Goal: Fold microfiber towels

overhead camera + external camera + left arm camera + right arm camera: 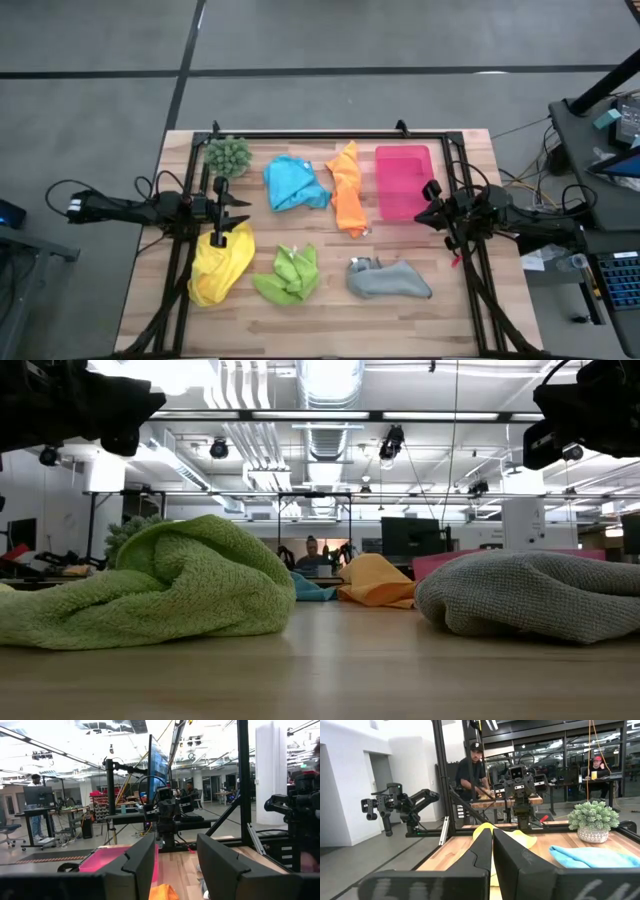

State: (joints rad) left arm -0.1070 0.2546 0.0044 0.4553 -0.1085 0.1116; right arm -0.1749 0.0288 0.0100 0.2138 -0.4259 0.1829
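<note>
Left gripper (228,212) hangs open and empty over the yellow towel (219,263) — poised, likely, to grasp; right gripper (432,204), closed and empty, waits beside the pink tray (403,180).

A flat pink rectangular tray (403,181) lies near the back right of the wooden slatted table (330,320), with a spiky green ball-shaped plant (228,155) at the back left.

Crumpled lime green towel (150,585) close on my wooden desk (320,670), grey towel (530,595) bunched opposite, orange towel (375,580) and a sliver of blue towel (310,588) farther back between them, person (312,552) seated in the room beyond
</note>
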